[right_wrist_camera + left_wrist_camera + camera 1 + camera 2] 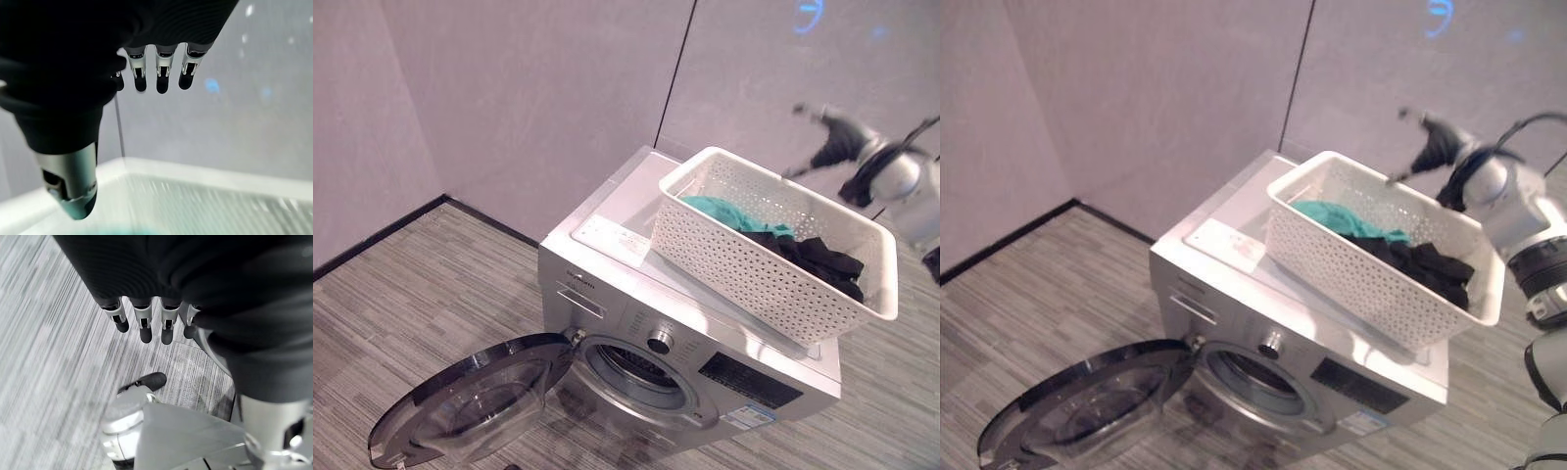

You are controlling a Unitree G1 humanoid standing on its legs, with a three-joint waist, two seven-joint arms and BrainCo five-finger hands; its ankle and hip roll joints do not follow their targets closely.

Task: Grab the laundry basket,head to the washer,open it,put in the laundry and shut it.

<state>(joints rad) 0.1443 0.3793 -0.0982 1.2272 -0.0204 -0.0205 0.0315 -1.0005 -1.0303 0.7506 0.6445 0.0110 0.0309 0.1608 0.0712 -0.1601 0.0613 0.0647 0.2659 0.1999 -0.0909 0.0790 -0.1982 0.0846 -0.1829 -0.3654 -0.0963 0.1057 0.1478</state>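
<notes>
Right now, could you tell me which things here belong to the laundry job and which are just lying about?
Job: white laundry basket; teal garment and black clothes inside it; washing machine with open door; right hand, open.

Lying about: white sheet on the washer's top.

basket (1371, 264) with laundry (1400, 253) on washer (1234, 294) | door (1087, 406) open | right hand (1427, 142) above basket's far rim

Pale grey-lilac wall panels (538, 88) fill the upper part of the frame, meeting in a corner at the upper left. A thin dark vertical seam (674, 73) divides two panels right of centre. A black skirting strip (382, 235) runs along the foot of the walls. A blue glow (808, 14) lies on the wall at the upper right. The floor (421, 313) is grey streaked wood-look planking across the lower left.
</notes>
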